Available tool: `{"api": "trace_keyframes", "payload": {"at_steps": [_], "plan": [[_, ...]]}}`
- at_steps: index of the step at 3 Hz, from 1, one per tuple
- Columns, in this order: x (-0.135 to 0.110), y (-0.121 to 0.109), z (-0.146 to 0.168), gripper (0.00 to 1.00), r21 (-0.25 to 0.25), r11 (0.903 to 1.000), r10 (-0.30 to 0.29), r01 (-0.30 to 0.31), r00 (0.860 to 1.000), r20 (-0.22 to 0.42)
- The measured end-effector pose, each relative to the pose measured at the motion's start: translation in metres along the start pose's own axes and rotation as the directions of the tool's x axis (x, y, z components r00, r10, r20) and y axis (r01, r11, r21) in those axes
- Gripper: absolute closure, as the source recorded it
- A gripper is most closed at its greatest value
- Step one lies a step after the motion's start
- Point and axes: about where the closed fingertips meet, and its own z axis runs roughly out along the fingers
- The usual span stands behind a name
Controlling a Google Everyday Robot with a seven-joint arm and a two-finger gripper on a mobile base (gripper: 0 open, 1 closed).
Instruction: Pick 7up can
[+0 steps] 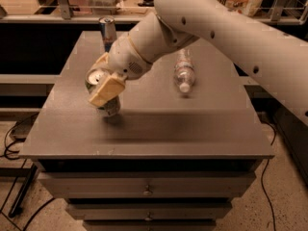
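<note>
Leaning with its silver top toward the upper left, the 7up can (110, 107) sits in the left half of the frame, over the left part of the grey table top (168, 129). Whether its base touches the surface or hangs just above cannot be told; a dark shadow lies right under it. Whether it is full cannot be seen.

The gripper (102, 77) is clamped on the can: one tan finger (107, 90) crosses its near side just below the rim, and the other shows behind it at the upper left. The white arm (226, 28) runs from there up and off the right edge.

A clear plastic bottle (184, 70) lies on its side at centre frame, white cap toward the bottom edge, well apart from the can; its contents cannot be told. A slim blue-and-silver can (108, 30) stands upright at the table's far edge, above the gripper and apart from it. Drawers (144, 186) fill the front beneath the table top.
</note>
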Motion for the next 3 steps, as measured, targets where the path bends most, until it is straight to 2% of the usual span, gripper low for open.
{"api": "trace_keyframes", "payload": {"at_steps": [1,2,3], "plan": [[-0.011,-0.021,-0.065,0.89,0.117,0.9930,-0.026,0.016,0.996,0.080],[-0.037,-0.045,-0.166,1.00,0.267,0.9603,-0.121,0.083,0.984,0.131],[-0.051,-0.047,-0.176,1.00,0.294,0.9505,-0.147,0.101,0.979,0.138]]}}
